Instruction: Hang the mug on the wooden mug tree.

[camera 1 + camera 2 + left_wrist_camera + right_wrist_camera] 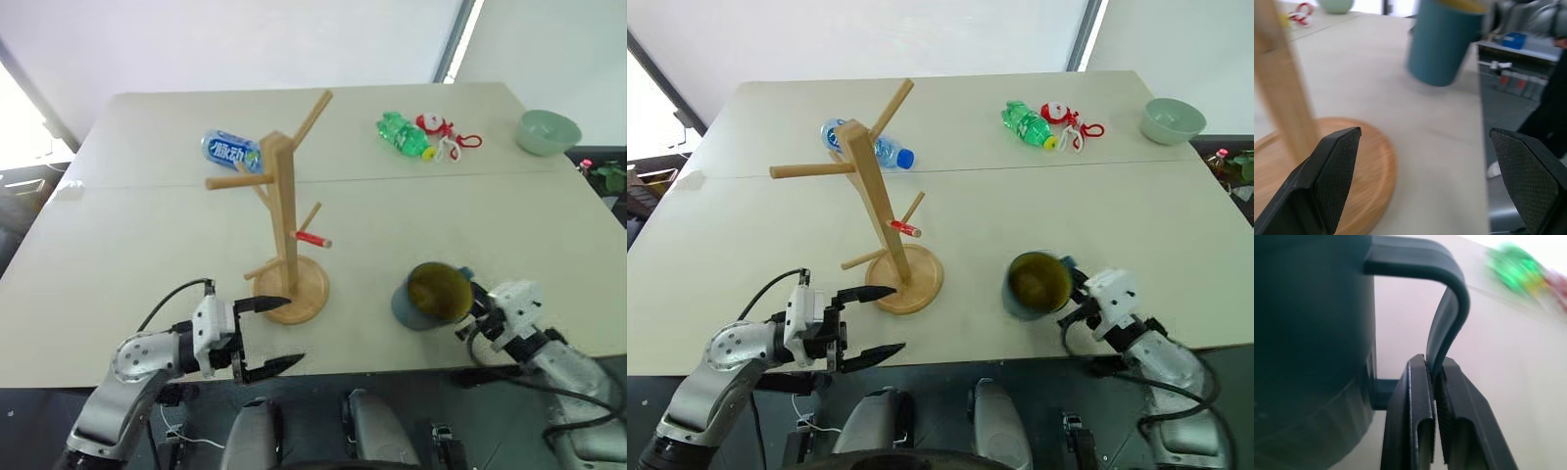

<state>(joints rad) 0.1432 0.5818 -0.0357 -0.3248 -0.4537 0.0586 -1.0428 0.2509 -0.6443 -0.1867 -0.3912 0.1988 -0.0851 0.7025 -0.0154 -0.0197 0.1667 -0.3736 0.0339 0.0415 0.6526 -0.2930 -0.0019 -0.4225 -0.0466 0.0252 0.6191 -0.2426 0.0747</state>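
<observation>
The mug (431, 295) was tilted with its yellow-olive inside facing up toward the head camera, near the front edge of the surface (147, 245) and apart from the wooden mug tree (286, 230), which stood upright to the mug's left. Whether the mug's base touched the surface could not be told.

The right gripper (1436, 382) was pressed together on the lower part of the mug's loop handle (1447, 313), pinching the thin strap between its 2 fingers. The grip covered only a narrow band of the handle.

Risks from this position:
- The mug could pivot or slip in so narrow a pinch, because its weight hangs off to 1 side of the fingers.
- The fingers occupied part of the loop, so a peg may find too little opening to pass through.
- A sideways knock from the mug could tip the tree, since nothing held it.

The left gripper (265, 340) was spread wide and empty, hovering just beside the tree's round base (294, 286). 2 bottles (231, 150) (404, 134) and a pale green bowl (548, 131) lay at the far side.
</observation>
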